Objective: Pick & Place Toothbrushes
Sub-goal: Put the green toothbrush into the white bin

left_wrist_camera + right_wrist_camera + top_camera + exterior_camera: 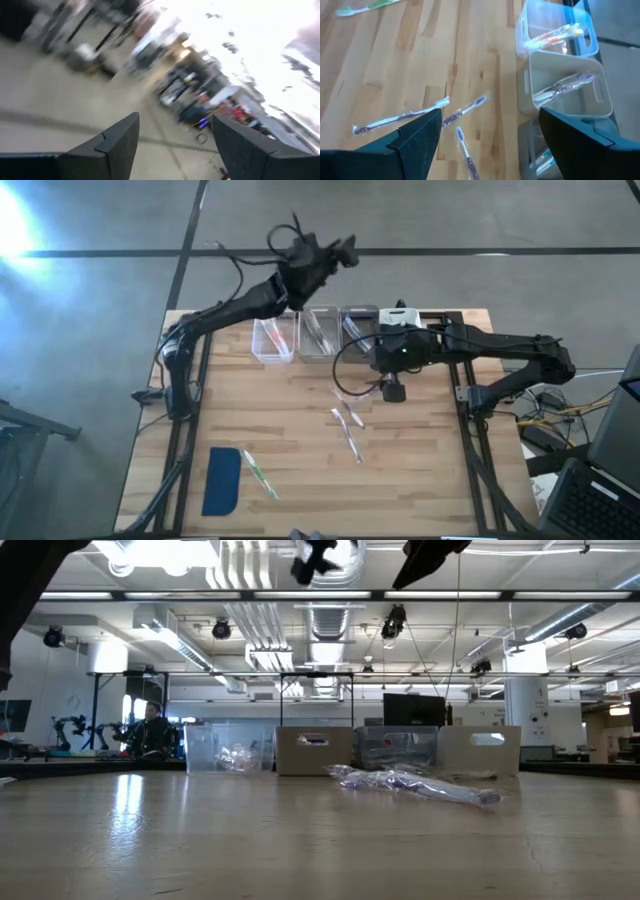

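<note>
Overhead: wooden table [300, 420]. Three loose toothbrushes [348, 420] lie mid-table, two with long axes running roughly 11-to-5 o'clock, the third roughly 2-to-8, close together. A green toothbrush [260, 473] lies at 7 o'clock beside a blue pad [222, 480], same slant as the first two. Bins [300, 335] along the far edge at 12 hold more brushes. Right gripper [487, 130] hovers over the loose three, fingers apart, empty. Left gripper [172, 145] raised beyond the far edge, fingers apart, empty. Wide bare wood btwn groups.
</note>
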You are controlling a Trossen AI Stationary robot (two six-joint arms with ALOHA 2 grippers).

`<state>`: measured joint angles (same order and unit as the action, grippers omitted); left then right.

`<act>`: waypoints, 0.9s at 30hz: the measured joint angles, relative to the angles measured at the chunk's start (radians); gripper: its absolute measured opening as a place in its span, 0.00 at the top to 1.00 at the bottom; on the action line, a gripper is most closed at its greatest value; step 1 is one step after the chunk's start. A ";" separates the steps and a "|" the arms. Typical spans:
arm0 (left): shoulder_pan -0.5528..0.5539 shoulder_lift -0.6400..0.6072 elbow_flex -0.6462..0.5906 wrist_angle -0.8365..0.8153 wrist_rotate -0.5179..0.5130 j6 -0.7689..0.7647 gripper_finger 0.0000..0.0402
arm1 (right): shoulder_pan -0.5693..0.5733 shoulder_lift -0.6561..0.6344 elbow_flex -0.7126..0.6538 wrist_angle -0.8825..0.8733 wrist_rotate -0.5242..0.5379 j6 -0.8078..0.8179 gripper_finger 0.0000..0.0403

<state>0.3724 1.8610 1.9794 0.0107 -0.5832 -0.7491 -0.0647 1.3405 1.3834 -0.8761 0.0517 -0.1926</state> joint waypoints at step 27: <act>-0.240 -0.301 0.230 -0.671 0.153 0.567 0.37 | -0.002 -0.270 0.039 0.098 0.003 0.009 0.36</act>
<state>0.1326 1.5598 2.2097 -0.6600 -0.4301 -0.1824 -0.0666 1.0709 1.4223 -0.7784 0.0550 -0.1832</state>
